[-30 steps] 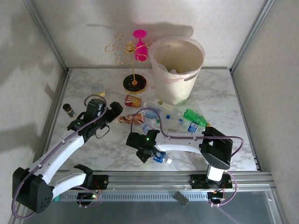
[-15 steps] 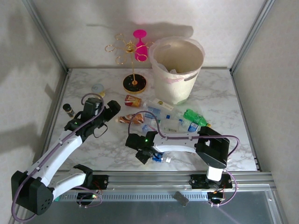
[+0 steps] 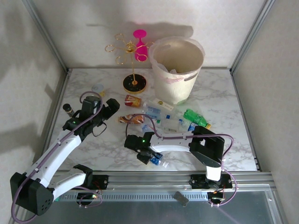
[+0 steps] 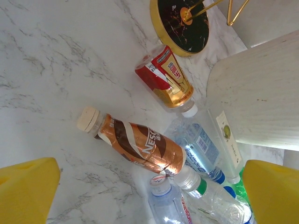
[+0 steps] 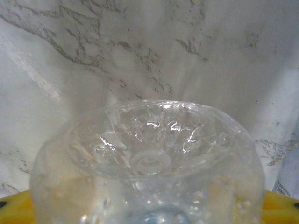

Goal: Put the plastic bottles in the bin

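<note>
As the arms stand, left gripper (image 3: 110, 112): jaws wide, empty, held high, left of brown bottle (image 4: 140, 147).
right gripper (image 3: 148, 157): fingers flank clear bottle (image 3: 158, 161), which lies near the table's front edge; true pinch or not, cannot tell.
pile (image 3: 170, 121): bottles lie overlapped on table (image 3: 233, 107), just before bin; count unclear.
bin (image 3: 166, 88): upright at back right, mouth open for drops; contents hard to make out.
cut off: clear bottle's cap and label, out of frame at the right wrist.
</note>
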